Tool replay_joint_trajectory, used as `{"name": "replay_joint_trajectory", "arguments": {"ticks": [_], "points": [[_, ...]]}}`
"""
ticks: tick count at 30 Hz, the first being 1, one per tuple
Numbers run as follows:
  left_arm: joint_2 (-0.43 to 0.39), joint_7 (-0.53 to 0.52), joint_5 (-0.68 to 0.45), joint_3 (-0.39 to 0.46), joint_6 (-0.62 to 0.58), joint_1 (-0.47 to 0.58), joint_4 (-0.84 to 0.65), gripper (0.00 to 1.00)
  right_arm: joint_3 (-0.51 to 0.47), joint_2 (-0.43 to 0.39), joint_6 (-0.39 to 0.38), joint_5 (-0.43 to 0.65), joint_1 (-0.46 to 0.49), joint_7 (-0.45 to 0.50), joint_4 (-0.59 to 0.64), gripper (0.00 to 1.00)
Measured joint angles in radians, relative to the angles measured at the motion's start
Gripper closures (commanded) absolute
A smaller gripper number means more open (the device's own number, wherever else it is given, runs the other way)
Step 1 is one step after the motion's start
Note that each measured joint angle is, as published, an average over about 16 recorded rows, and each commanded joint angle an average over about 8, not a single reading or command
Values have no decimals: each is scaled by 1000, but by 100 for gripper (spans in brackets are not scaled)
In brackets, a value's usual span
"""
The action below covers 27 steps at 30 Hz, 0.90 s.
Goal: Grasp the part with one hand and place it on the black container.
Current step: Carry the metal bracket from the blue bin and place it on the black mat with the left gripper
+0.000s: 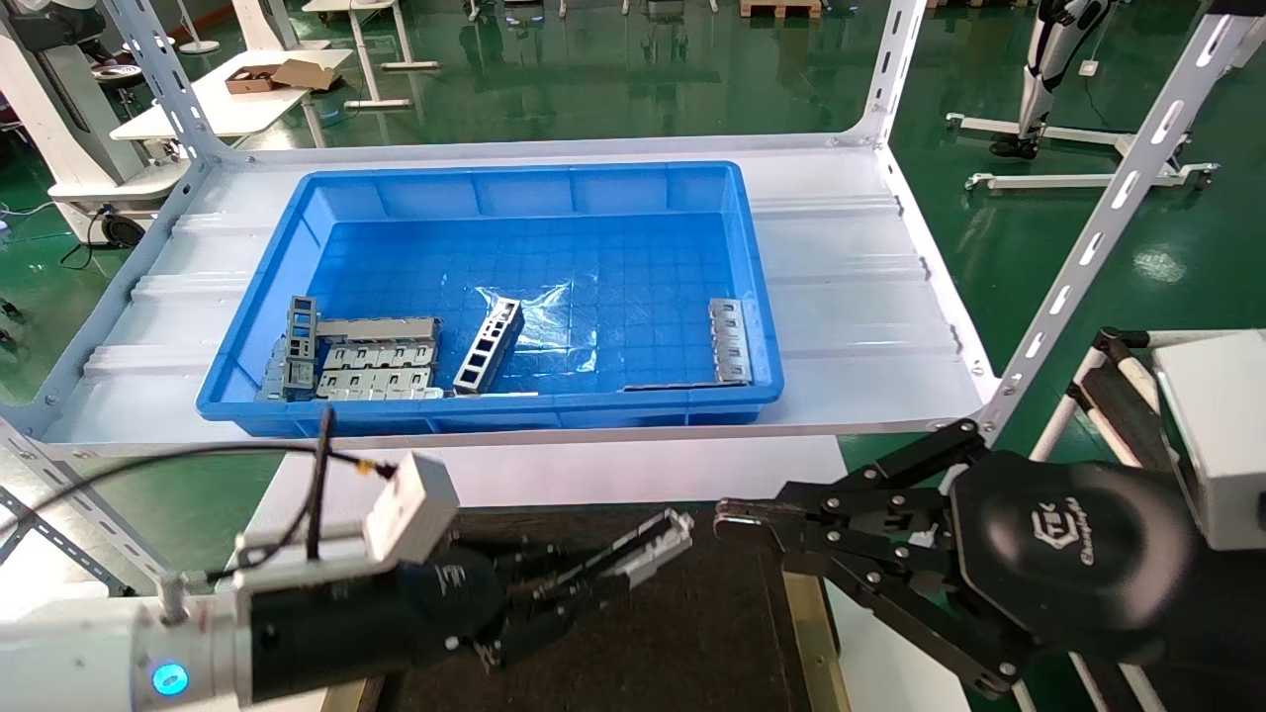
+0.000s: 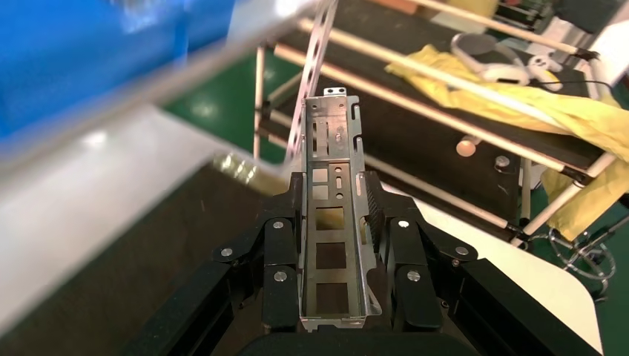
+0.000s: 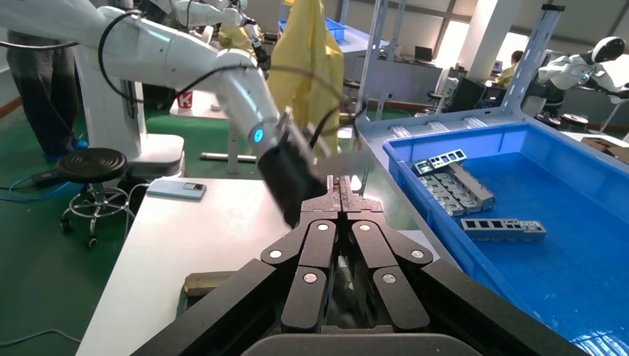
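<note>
My left gripper point(image 1: 633, 554) is shut on the part point(image 1: 655, 542), a silver-grey channel bar with raised rims. In the left wrist view the part point(image 2: 331, 222) lies lengthwise between the fingers point(image 2: 280, 245) and sticks out well past their tips. It hangs over the rear area of the black container point(image 1: 692, 643), a flat dark tray with a brass-coloured strip point(image 1: 813, 633) on its right side. The tray's matte surface point(image 2: 148, 259) also shows under the left gripper point(image 2: 334, 194). My right gripper point(image 1: 730, 514) is shut and empty, its tip just right of the part's end; its closed fingertips point(image 3: 341, 189) point at the left arm.
A deep blue bin point(image 1: 762, 326) on the white shelf behind holds a silver-grey ladder-like bar point(image 1: 489, 346), flat tabbed plates point(image 1: 381, 368) and another plate point(image 1: 730, 339). Slotted shelf posts point(image 1: 1098, 227) stand at the corners. A white table point(image 3: 185, 237) lies beside the tray.
</note>
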<state>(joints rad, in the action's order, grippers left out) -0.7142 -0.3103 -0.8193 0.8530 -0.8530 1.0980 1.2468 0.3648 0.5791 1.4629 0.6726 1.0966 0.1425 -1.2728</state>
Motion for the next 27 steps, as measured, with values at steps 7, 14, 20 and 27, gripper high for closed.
{"name": "replay_joint_trajectory", "arguments": {"ticks": [7, 14, 20, 27], "points": [[-52, -71, -10, 40, 173, -102, -24, 100, 0, 0, 0, 0, 0, 0, 0, 100], [-150, -162, -25, 87, 350, -148, -91, 100, 0, 0, 0, 0, 0, 0, 0, 100], [-248, -227, -42, 127, 478, -155, -165, 100, 0, 0, 0, 0, 0, 0, 0, 100], [-349, -281, -52, 163, 614, -156, -239, 100, 0, 0, 0, 0, 0, 0, 0, 100]]}}
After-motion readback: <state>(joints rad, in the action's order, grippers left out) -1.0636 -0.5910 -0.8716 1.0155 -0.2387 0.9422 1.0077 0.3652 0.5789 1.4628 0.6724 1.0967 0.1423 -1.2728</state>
